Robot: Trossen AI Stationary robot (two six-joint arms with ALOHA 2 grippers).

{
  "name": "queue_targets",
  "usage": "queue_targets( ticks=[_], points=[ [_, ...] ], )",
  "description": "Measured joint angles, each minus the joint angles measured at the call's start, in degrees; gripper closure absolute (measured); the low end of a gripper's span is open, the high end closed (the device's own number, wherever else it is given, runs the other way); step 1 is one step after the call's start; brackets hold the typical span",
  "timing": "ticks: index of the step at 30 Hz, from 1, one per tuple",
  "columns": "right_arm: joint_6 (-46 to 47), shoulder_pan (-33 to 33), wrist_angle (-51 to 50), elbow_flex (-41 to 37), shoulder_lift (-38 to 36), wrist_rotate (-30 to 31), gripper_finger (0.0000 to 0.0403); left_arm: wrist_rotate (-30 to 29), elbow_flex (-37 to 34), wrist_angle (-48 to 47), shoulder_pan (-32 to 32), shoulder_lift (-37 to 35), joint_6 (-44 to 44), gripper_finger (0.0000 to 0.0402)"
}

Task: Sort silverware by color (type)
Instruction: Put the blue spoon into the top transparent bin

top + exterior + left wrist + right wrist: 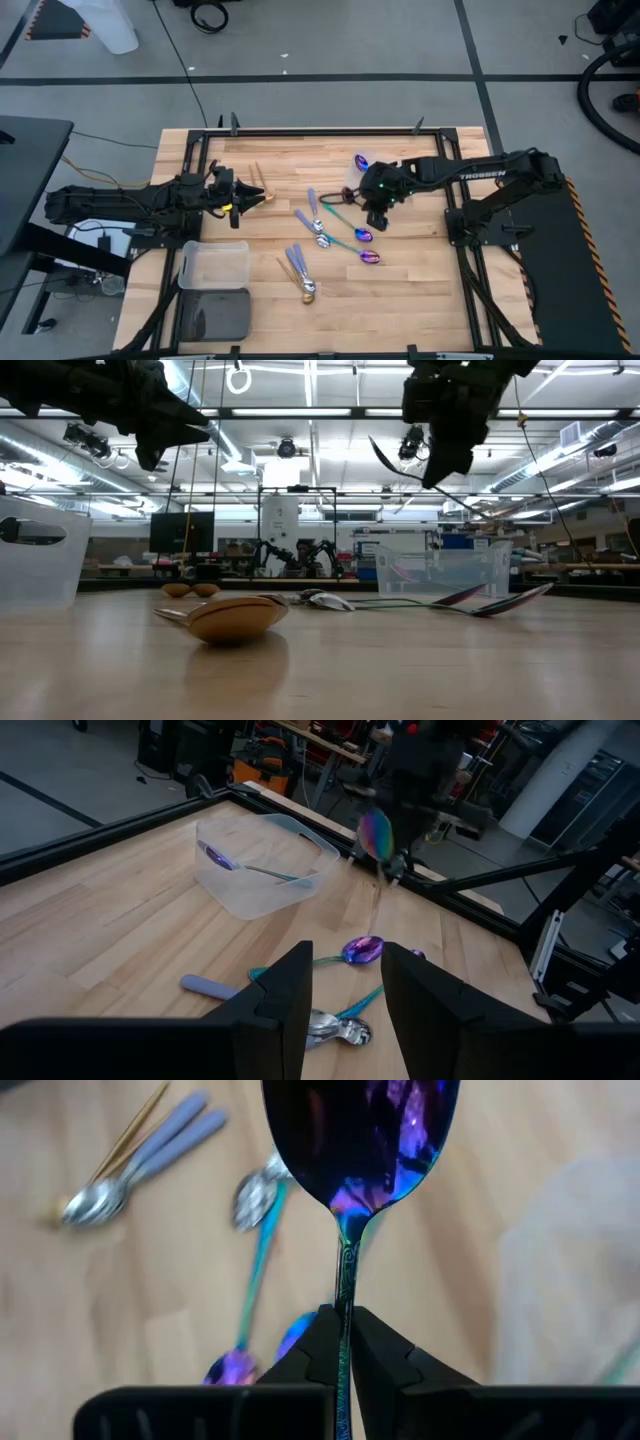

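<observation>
My right gripper point(376, 206) hangs above the table's middle right, shut on an iridescent purple-blue spoon point(360, 1130). This spoon also shows in the left wrist view point(377, 835). Below it on the wood lie teal-handled iridescent spoons point(352, 234), lavender-handled silver spoons point(312, 208) and a gold one point(300, 282). More gold utensils point(260, 184) lie by my left gripper point(345, 975). That gripper is open at the table's left, above the wood, with nothing between its fingers. A clear container point(260, 860) at the far right holds one purple spoon point(222, 858). My right gripper pinches the spoon's thin handle point(345, 1295) between its two fingertips, a short way behind the bowl. The fingers slant down from above and the handle runs across them. The bowl point(360, 1140) sticks out to one side of the fingertips, and the spoon is lifted clear of the table.
Another clear container and a dark grey tray stand at the near left corner. A black frame point(320, 132) rims the wooden table. Bare wood lies along the near edge, right of the gold spoon.
</observation>
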Motion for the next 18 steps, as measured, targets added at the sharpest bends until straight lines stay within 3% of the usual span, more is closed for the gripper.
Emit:
queue_targets(
  ticks=[10,18],
  points=[
    [-3.92,-4.20,2.60,3.23,0.00,13.98,0.0380,-0.07,0.00,1.69,0.00,-0.01,1.49,0.0272],
    [-7.56,-8.44,4.12,3.23,0.00,17.13,0.0380,-0.07,0.00,2.10,-0.01,-0.01,2.09,0.0272]
  ],
)
